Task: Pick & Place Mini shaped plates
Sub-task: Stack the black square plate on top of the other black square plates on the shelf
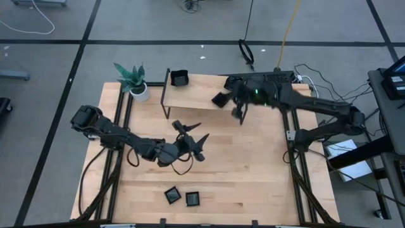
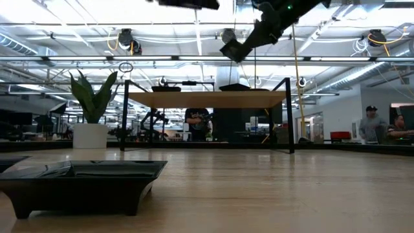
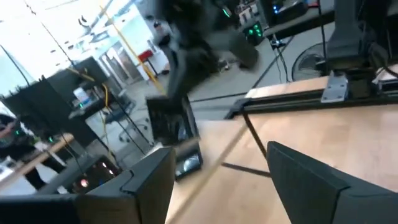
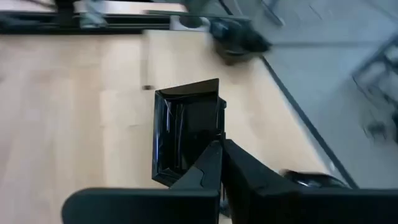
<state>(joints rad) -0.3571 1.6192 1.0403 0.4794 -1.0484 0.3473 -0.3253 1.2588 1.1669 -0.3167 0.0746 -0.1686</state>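
**Inspector A:** Starting nearest, at the bottom centre of the overhead frame we find two small glossy black square plates (image 1: 173, 194) (image 1: 192, 199) lying just beside each other on the pale wooden table (image 1: 253, 177). In the level view one such black dish (image 2: 81, 181) fills the lower left.

**Inspector B:** We confirm. Mid-frame, the left gripper (image 1: 192, 140) stands over bare tabletop with its fingers spread apart and nothing between them; its own wrist view shows both dark fingers (image 3: 146, 186) parted around empty space.

**Inspector A:** Farther up, the right gripper (image 1: 226, 101) is clenched on a black square plate (image 1: 220, 99), held above the low wooden shelf (image 1: 196, 95). The wrist view shows the pinched fingertips gripping the plate's rim (image 4: 186, 134).

**Inspector B:** We also note another black dish (image 1: 180, 78) resting at the shelf's upper left end, and a potted green plant (image 1: 134, 80) in a white pot just beyond the shelf's left leg.
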